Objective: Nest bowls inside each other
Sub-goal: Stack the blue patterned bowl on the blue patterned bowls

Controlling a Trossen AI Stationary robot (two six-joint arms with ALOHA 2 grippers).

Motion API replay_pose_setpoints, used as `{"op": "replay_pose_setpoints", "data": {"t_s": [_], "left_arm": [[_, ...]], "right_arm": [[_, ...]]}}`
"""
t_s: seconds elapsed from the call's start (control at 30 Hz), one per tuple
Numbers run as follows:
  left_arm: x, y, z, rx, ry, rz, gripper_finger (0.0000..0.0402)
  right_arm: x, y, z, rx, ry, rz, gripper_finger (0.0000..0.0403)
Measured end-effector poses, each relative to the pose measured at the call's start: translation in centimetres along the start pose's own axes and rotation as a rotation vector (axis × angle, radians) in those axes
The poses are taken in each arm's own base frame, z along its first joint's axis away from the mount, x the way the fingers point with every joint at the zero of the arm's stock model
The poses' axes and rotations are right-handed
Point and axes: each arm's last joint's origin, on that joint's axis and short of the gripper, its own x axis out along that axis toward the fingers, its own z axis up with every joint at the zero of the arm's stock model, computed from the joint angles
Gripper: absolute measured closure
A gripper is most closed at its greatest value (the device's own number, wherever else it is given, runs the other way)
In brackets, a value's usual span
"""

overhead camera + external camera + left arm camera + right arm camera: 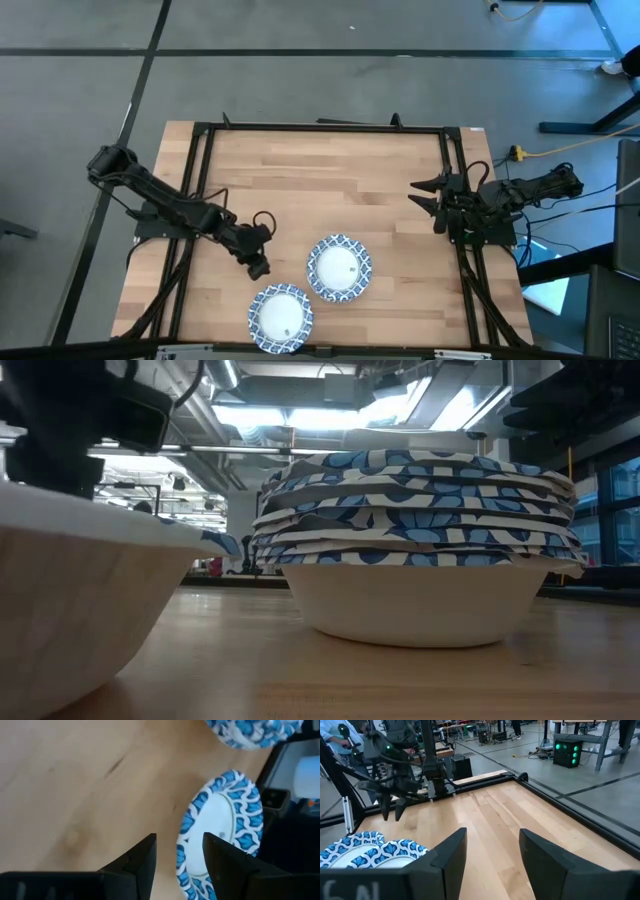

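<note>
Two groups of blue-and-white rimmed bowls stand on the wooden table. A nested stack of several bowls (338, 267) (420, 550) rests on its bottom bowl's base near the table's middle front. A single bowl (281, 317) (220, 830) sits upright by the near edge. My left gripper (258, 268) (178, 837) is open, just left of and beyond the single bowl, with the bowl's rim showing past its fingers. My right gripper (425, 195) (492, 831) is open at the table's right edge, far from both groups of bowls.
A black metal frame (320, 128) runs around the tabletop. Bare wood spans the table's far half (330, 180). The single bowl lies close to the near edge. Cables trail off the table's right side (560, 150). A person (340, 735) stands in the room beyond the table.
</note>
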Motion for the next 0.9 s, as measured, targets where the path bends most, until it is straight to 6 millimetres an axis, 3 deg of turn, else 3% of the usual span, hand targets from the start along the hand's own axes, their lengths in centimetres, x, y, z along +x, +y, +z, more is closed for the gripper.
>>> {"op": "replay_pose_setpoints", "data": {"t_s": [0.43,0.9], "left_arm": [[1.3,0.5,-2.1,0.015,0.039,-0.071,0.0247],[5.0,0.9,-2.3,0.024,0.079,-0.047,0.0247]], "right_arm": [[0.0,0.0,0.0,0.02,0.0,0.0,0.0221],[0.0,0.0,0.0,0.018,0.0,0.0,0.0221]]}}
